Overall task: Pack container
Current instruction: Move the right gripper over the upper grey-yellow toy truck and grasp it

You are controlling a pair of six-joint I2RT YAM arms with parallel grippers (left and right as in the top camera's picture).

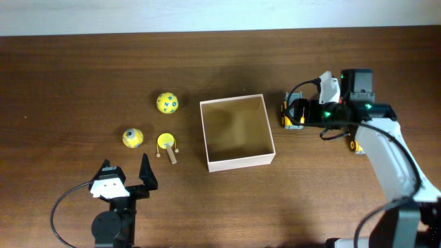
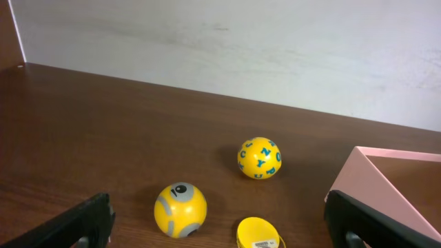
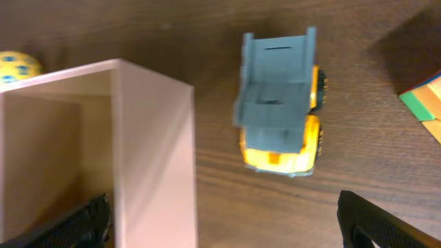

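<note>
The container [image 1: 241, 163] is a square open box with white walls and a tan inside, empty, at the table's middle. Its right wall shows in the right wrist view [image 3: 155, 151], and a corner shows in the left wrist view [image 2: 386, 179]. A yellow toy truck with a grey bed [image 3: 281, 110] stands just right of the box, partly under my right gripper [image 1: 296, 114]. That gripper [image 3: 224, 224] is open and hangs above the truck. My left gripper [image 1: 127, 176] is open and empty near the front edge, below the yellow toys [image 2: 222, 226].
Left of the box lie a yellow ball with blue letters [image 1: 167, 102] [image 2: 259, 158], a yellow ball with a grey eye [image 1: 133, 138] [image 2: 180, 209] and a yellow disc toy on a wooden stick [image 1: 167, 143] [image 2: 258, 233]. A coloured block [image 1: 355, 146] [image 3: 427, 103] lies right of the truck.
</note>
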